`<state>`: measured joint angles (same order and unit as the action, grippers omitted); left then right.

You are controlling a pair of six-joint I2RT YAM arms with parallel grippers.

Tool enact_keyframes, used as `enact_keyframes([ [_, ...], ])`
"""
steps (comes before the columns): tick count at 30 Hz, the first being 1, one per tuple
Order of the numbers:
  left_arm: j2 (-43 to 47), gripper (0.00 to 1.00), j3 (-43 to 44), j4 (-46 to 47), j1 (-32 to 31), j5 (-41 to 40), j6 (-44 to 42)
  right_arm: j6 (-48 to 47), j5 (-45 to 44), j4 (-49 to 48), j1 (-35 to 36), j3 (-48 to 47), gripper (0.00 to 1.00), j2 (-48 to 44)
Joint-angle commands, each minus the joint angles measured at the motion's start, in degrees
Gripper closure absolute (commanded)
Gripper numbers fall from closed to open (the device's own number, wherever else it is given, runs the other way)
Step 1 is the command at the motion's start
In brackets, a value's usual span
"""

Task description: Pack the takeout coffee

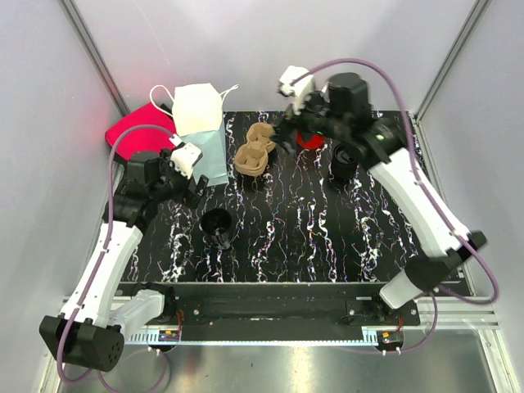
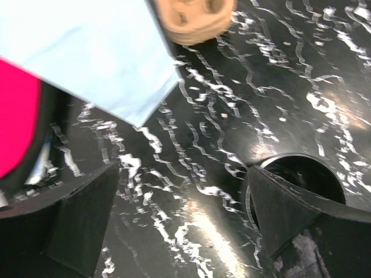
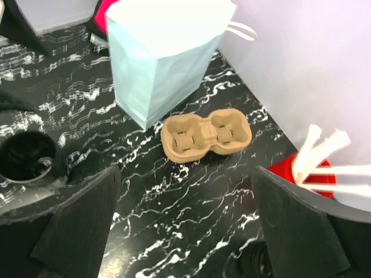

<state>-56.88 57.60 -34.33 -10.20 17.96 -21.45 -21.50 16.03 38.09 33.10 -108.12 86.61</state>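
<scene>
Care in the approach matters most now. The right gripper, fingers spread wide and holding nothing, should come at the coffee cup from the side and close on the wall below the lid. It should squeeze only enough to lift, since a paper cup can buckle and a lid can pop. The cup should stay upright all the way to the bag. The bag's mouth appears open at the top, so a straight lowering from above should serve.

The coffee cup stands on the table towards the back right, just beside the red cup of stirrers and close under the right arm. The right gripper hangs over the red cup, so the coffee cup lies to its right and a little nearer the arm bases, not between the fingers. In the right wrist view a dark rounded shape at the bottom edge is probably its lid, though too little shows to be sure.

The left gripper is likewise spread and empty, near the bag and a lidless black cup, well apart from the coffee cup.
</scene>
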Motion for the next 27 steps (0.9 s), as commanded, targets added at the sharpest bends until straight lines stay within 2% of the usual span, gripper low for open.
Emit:
enact_keyframes([
  [1, 2.39, 0.01, 2.60, 4.79, 0.26, -8.98, -0.25, -7.85, -3.11, 0.67, 5.12, -11.22, 0.00, 9.17],
  [2, 3.09, 0.01, 2.43, 5.40, 0.61, -11.17, -0.52, -8.47, -3.03, 1.11, 5.48, -12.89, 0.00, 11.11],
  [7, 5.29, 0.01, 1.46, 8.31, 7.20, -12.24, 1.85, -14.18, -3.64, 0.59, 8.29, -20.46, 0.00, 21.22],
  [11, 5.20, 0.01, 1.28, 10.15, 10.11, -14.08, 5.97, -16.38, 0.21, 0.32, 8.82, -25.90, 0.00, 26.85],
  [21, 6.08, 0.01, 0.41, 9.72, 18.36, -10.58, 8.71, -19.90, 9.80, -0.03, 9.00, -43.13, 0.00, 42.40],
  [27, 5.64, 0.01, -0.30, 9.63, 21.80, -7.94, 9.76, -20.34, 15.25, -1.78, 9.43, -42.88, 0.04, 45.57],
])
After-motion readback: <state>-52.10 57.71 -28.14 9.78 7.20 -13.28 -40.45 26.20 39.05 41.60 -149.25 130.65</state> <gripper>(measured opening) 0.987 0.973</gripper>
